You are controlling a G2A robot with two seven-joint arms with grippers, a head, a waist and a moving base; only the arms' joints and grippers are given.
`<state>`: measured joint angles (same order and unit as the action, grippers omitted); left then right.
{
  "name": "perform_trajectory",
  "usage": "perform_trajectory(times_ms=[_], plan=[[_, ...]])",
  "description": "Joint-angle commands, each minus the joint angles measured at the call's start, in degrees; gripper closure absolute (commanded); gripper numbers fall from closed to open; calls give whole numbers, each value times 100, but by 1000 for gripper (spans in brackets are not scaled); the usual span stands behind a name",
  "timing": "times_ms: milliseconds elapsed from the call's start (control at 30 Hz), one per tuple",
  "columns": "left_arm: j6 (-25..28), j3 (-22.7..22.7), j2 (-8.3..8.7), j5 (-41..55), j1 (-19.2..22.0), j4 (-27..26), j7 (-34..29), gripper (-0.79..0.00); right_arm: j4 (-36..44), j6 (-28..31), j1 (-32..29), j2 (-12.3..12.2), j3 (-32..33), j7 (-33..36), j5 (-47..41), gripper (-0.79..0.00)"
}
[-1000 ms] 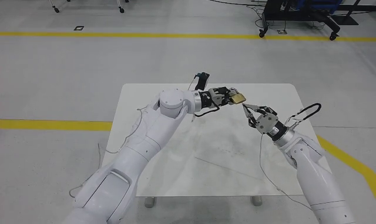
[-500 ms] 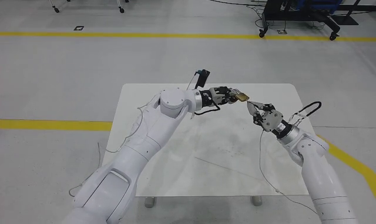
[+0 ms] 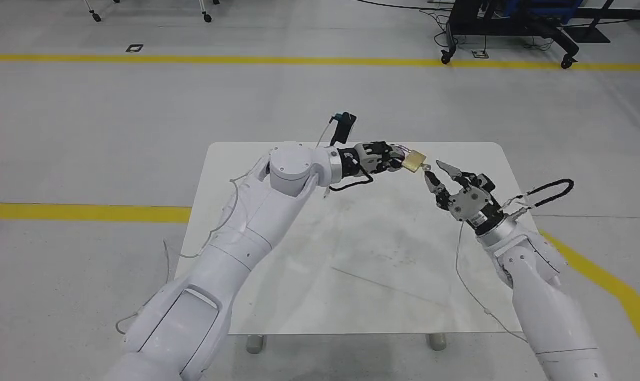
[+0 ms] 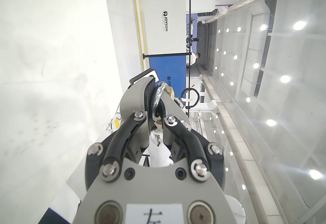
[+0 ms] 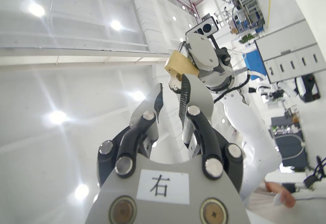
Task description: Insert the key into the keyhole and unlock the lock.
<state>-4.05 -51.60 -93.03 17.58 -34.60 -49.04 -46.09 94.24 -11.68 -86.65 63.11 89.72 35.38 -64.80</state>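
Right wrist view shows the key (image 5: pixel 175 84) sitting in the bottom of the brass padlock (image 5: pixel 179 64), its silver head between the spread fingers of the right tool (image 5: pixel 171 87), which holds nothing. The head is very close to one finger; if it touches, I cannot tell.

I judge the step in hand is to grip the key and turn it. The fingers should close on the flat faces of the head, then the wrist should roll around the key's own axis without pulling it out.

The left tool (image 4: pixel 158 90) is closed on the padlock's shackle and must resist this twist. In the top view both arms meet in the air above the far part of the surface (image 3: pixel 300 281), tools pointing at each other
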Motion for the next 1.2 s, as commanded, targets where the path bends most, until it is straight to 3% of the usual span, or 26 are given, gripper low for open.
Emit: perform_trajectory(times_ms=[0, 333, 700, 833, 867, 900, 933, 1133, 1167], plan=[[-49, -11, 4, -6, 7, -17, -35, 0, 165, 425, -125, 6, -6, -130, 362, -366], [-214, -34, 44, -115, -6, -68, -299, 0, 553, 1582, -363, 43, -316, -908, 2282, -357], [-262, 23, 64, -227, -33, -85, -587, 0, 562, 1623, -320, 88, -543, -1133, 2863, -317], [-246, 63, 52, -239, -36, -59, -589, 0, 583, 1605, -327, 97, -570, -1131, 2956, -209], [-246, 72, 49, -245, -35, -49, -587, 0, 589, 1611, -332, 99, -568, -1123, 2973, -154], [-251, 78, 47, -250, -32, -40, -577, 0, 593, 1606, -338, 100, -566, -1109, 2989, -34], [-250, 83, 45, -257, -31, -33, -565, 0, 595, 1598, -344, 100, -561, -1097, 3006, 0], [-261, 111, 47, -328, -29, 6, -598, 0, 602, 1523, -359, 104, -508, -1026, 3015, 0], [-267, 110, 49, -329, -33, 15, -616, -28, 600, 1515, -361, 104, -491, -1011, 3011, 0]])
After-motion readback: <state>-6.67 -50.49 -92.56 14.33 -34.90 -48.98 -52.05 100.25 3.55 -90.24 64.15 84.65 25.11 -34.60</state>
